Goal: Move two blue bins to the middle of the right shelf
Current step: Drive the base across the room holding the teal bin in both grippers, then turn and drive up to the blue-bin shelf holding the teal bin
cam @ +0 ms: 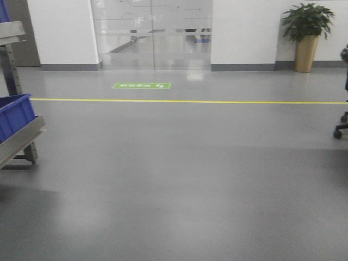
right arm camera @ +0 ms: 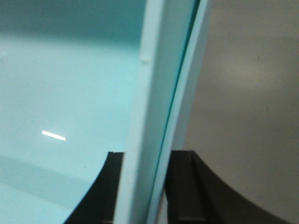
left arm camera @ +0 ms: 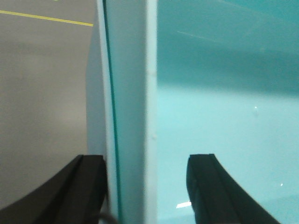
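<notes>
At the bottom of the left wrist view, the left gripper (left arm camera: 147, 157) straddles the upright wall of a turquoise bin (left arm camera: 131, 93). Its outer finger (left arm camera: 86, 186) lies against the outside of the wall. The inner finger (left arm camera: 208, 186) stands inside the bin with a strip of the bin's floor showing between it and the wall, so the jaws are apart and not pressed onto it. Grey floor (left arm camera: 42, 93) fills the left of that frame, with a yellow line (left arm camera: 46, 18) across the upper left corner.

At the bottom of the right wrist view, the right gripper (right arm camera: 149, 153) is clamped on a turquoise wall (right arm camera: 154, 93), with one black finger (right arm camera: 110, 186) touching it on each side. The bin's inside fills the left of the frame and grey floor the right. I cannot tell whether both arms hold the same bin.

In the front view no arm shows. A blue bin (cam: 15, 115) sits on a tilted metal shelf (cam: 22, 138) at the left edge. A green floor sign (cam: 141, 85) lies before the glass doors (cam: 152, 32). A potted plant (cam: 306, 32) stands at the upper right.
</notes>
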Tool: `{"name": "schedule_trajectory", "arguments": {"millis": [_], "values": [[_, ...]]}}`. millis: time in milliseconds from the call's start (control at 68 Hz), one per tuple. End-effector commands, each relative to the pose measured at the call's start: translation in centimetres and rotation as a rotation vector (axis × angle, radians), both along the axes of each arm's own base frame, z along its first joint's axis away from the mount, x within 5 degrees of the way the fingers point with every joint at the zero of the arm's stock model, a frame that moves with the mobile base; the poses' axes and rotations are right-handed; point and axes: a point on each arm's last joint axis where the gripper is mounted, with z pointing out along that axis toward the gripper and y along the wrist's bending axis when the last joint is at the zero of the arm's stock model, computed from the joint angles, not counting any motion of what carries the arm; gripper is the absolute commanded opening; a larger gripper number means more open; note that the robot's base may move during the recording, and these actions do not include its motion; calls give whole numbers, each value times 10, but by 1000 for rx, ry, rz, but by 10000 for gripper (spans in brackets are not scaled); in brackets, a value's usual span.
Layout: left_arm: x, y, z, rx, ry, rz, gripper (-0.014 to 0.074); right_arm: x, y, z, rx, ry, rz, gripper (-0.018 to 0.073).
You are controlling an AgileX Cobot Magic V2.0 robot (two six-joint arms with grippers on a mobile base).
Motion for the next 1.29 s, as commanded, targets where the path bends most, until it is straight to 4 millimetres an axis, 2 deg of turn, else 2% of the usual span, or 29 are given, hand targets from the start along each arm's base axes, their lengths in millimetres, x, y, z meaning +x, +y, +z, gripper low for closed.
{"name": "schedule_trajectory", "arguments": {"millis": [0,1279], "values": [[-5,6,16,4,-119,12,-111,-2,-6,16,10,-117,-18,-154],[-5,6,16,11,-122,15,-111,-2,-6,16,10,-117,-18,-154]]}}
